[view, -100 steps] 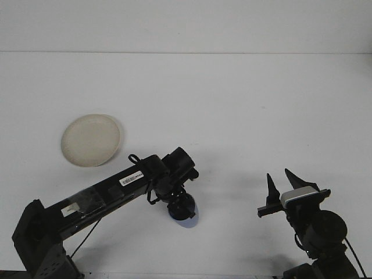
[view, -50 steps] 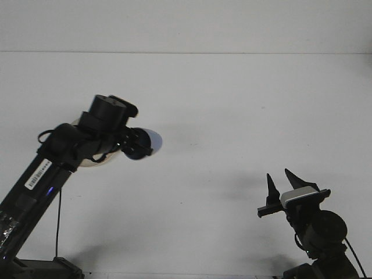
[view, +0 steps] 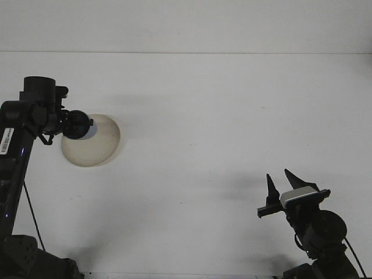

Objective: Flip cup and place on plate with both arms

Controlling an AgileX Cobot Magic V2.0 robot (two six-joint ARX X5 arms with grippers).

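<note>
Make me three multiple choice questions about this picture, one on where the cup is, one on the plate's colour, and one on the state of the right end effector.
1. Where is the cup?
A. Held over the upper left part of the plate
B. Lying near the right arm
C. Standing at the table's far edge

2. What colour is the plate?
A. Dark blue
B. Cream
C. Red

3. What state is the right end effector in?
A. Shut on the cup
B. Open and empty
C. Out of view

Answers:
1. A, the left end effector holds the bluish cup in front of the plate's upper left rim; contact with the plate cannot be told.
2. B, the round plate looks pale cream against the white table.
3. B, its two dark fingers stand apart with nothing between them, low on the right.
</note>
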